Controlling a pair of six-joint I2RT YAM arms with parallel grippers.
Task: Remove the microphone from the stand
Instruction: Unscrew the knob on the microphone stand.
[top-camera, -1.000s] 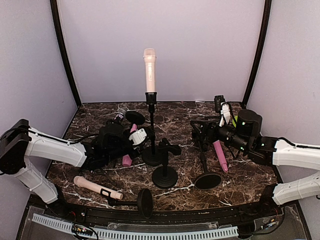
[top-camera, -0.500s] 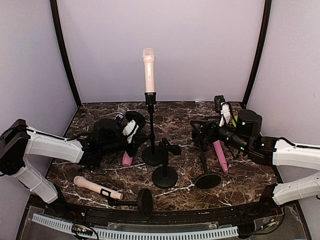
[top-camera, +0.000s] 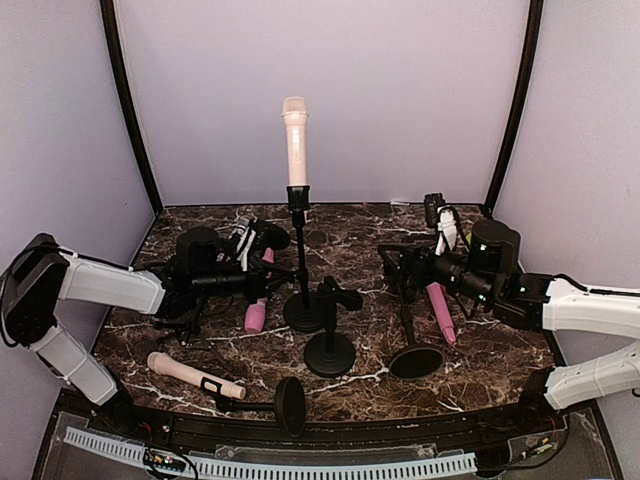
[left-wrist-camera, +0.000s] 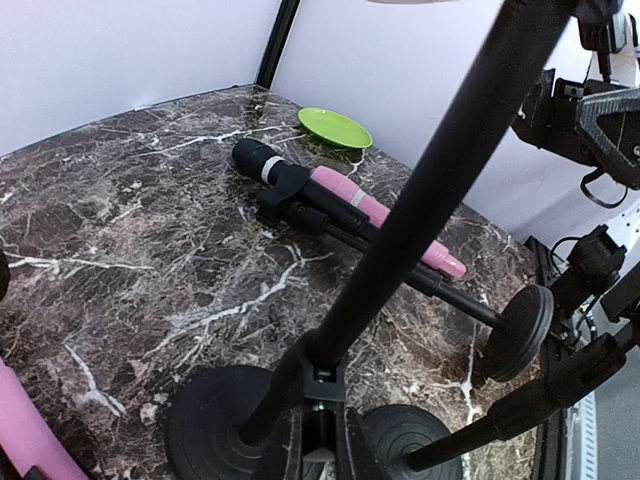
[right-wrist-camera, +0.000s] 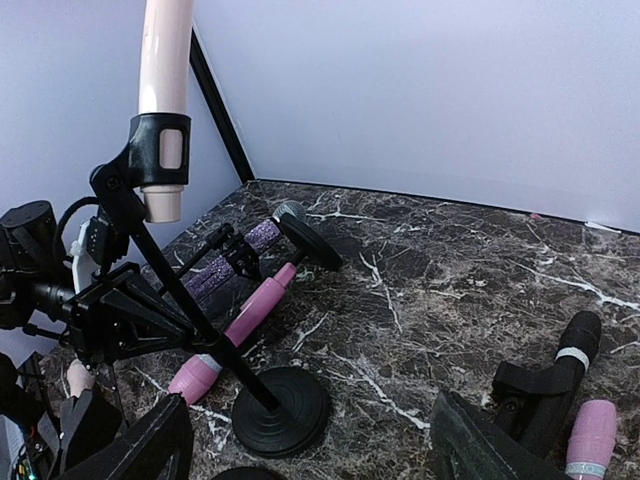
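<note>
Top external: left gripper (top-camera: 258, 243) shut, holding upright stand's pole, right gripper (top-camera: 398, 265) wide open, empty; stand (top-camera: 301, 255) between them braced if microphone (top-camera: 294, 140) tugged.

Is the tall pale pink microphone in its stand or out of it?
In. The pale pink microphone stands upright, its lower end seated in the black clip atop the upright stand.

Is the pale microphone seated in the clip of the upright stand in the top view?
Yes, the pale microphone stands upright in the clip at the top of the upright stand.
</note>
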